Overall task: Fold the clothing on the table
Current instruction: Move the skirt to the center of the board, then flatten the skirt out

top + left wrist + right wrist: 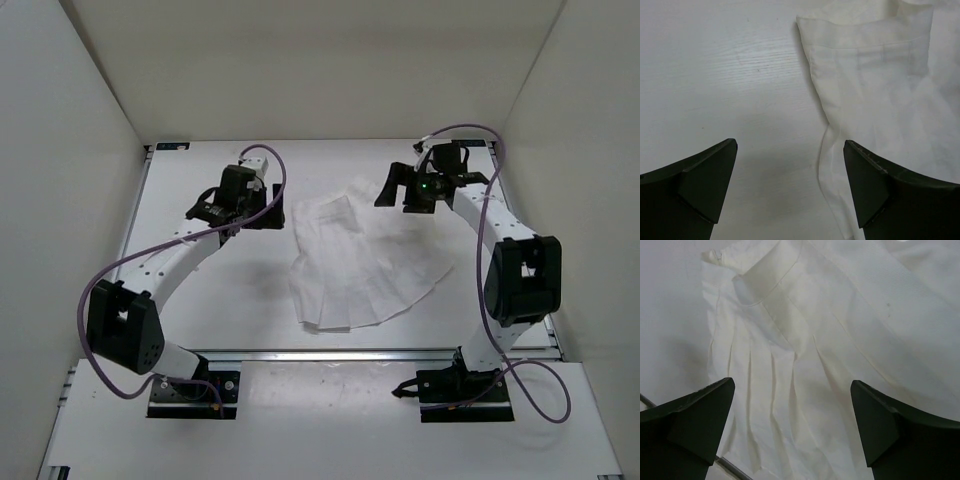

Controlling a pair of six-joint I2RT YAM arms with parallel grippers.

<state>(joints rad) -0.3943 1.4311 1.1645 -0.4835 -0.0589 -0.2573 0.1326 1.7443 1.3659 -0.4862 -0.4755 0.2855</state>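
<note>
Waist far, hem near, the clothing (350, 262) lies between both wide-open, empty claws, right gripper (792, 384) over its waistband, left gripper (790, 145) beside its left edge

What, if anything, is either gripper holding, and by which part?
Nothing is held. The left gripper stands open beside the white pleated skirt and the right gripper open over it, with no fabric pinched in either.
</note>
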